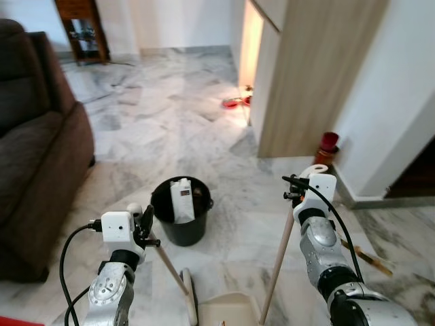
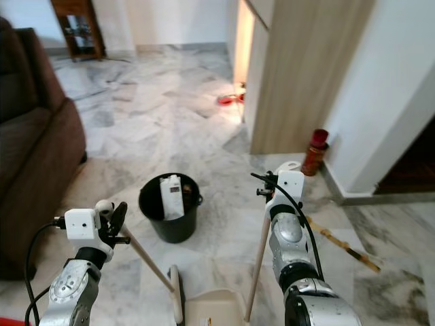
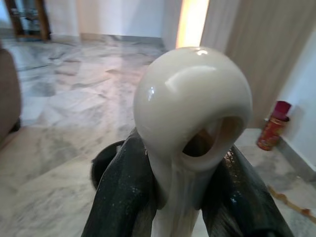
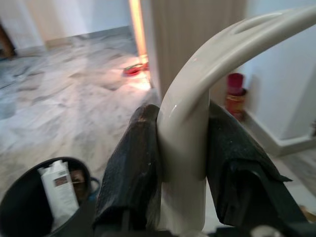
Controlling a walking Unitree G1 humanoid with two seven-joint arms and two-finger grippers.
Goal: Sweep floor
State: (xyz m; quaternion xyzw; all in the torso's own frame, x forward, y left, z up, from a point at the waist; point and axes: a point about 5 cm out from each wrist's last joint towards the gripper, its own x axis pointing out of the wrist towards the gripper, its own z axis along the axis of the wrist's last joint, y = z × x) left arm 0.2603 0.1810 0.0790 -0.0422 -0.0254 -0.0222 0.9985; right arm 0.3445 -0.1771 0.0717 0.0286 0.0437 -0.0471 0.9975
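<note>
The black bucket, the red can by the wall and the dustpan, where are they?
black bucket (image 1: 178, 227): left eye view, front wall.
red can (image 1: 327, 149): left eye view, its middle.
dustpan (image 1: 228, 309): left eye view, cream tray.

A home's living area is shown. A grey-veined marble floor (image 1: 170, 115) is laid throughout. A dark brown sofa (image 1: 34, 149) is set to the left of a black waste bucket (image 1: 179, 210), a dark wooden cabinet (image 1: 83, 28) is placed far beyond it, and a wood-panelled partition (image 1: 309, 75) with white walls is seen to its right.
</note>
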